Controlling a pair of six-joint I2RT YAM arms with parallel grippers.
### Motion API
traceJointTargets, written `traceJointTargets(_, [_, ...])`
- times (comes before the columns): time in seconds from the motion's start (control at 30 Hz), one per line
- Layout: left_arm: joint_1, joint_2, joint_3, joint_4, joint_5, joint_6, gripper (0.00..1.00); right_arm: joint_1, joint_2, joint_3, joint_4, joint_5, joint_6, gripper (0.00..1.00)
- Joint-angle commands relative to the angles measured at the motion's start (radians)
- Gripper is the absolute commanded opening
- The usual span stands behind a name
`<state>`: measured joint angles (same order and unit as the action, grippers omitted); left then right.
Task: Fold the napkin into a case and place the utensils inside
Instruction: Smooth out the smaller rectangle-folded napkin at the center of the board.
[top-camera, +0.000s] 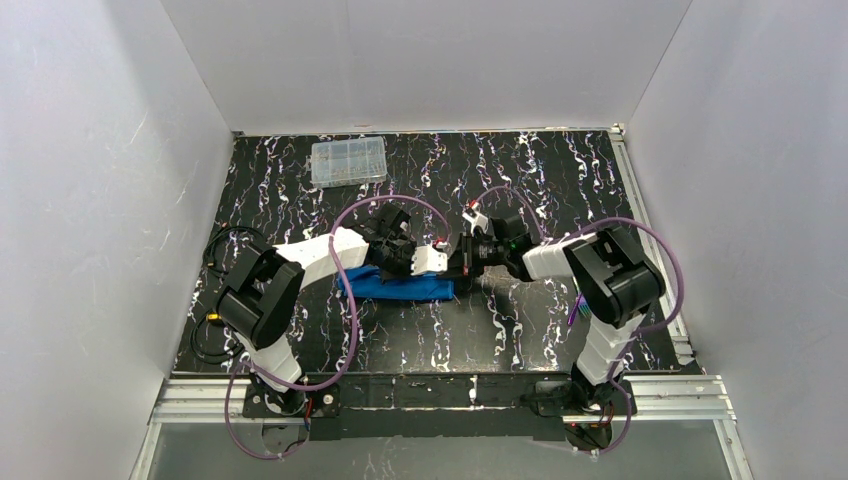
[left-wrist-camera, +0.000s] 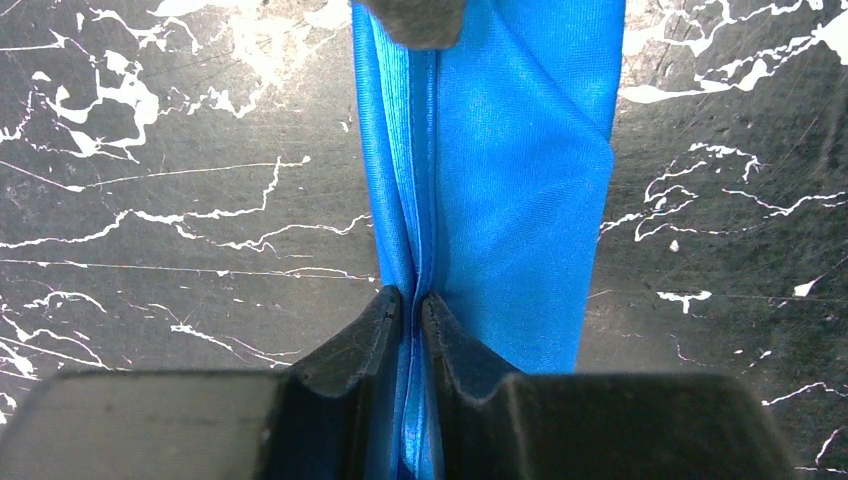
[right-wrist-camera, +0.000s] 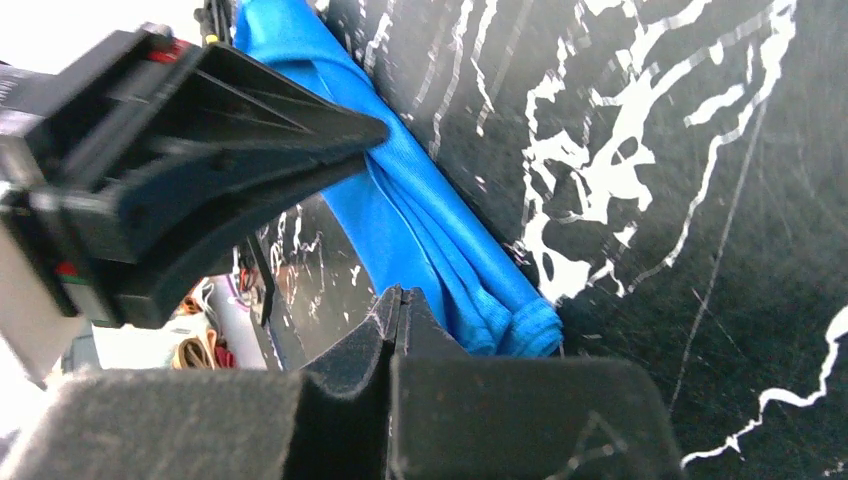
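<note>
The napkin (top-camera: 398, 286) is a bright blue cloth folded into a narrow strip on the black marbled table. In the left wrist view it runs up the middle (left-wrist-camera: 510, 180). My left gripper (left-wrist-camera: 412, 302) is shut on a raised lengthwise fold of it. My right gripper (right-wrist-camera: 400, 296) is shut with nothing visible between its jaws, right beside the strip's rolled end (right-wrist-camera: 500, 315). In the top view both grippers meet over the strip's right end, the left (top-camera: 418, 262) and the right (top-camera: 455, 262). A thin purple and green streak (top-camera: 575, 310) by the right arm may be utensils; I cannot tell.
A clear plastic compartment box (top-camera: 348, 161) stands at the back left of the table. Purple cables loop over both arms. White walls close in the table on three sides. The left gripper's body (right-wrist-camera: 190, 150) fills the upper left of the right wrist view.
</note>
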<state>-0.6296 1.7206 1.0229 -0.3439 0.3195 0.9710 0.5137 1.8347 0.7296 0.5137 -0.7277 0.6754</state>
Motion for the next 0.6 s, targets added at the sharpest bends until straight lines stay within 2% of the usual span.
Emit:
traceJointTargets(0.0, [0.006,-0.025,0.04,-0.058,-0.005,-0.035,0.14,0.03,-0.084,0.066,-0.111,0.025,-0.058,0.01])
traceJointTargets(0.23, [0.006,-0.044,0.038,-0.073,0.001,-0.036,0.15,0.137,0.016,0.073,0.075,0.023,0.096,0.01])
traceJointTargets(0.4, [0.006,-0.055,0.052,-0.09,-0.006,-0.043,0.17,0.152,0.138,0.091,0.128,0.019,0.116,0.01])
traceJointTargets(0.5, [0.009,-0.068,0.085,-0.129,-0.021,-0.067,0.21,0.152,0.164,0.091,0.137,0.029,0.113,0.01])
traceJointTargets(0.57, [0.016,-0.084,0.116,-0.175,-0.037,-0.099,0.27,0.153,0.157,0.093,0.119,0.038,0.101,0.01])
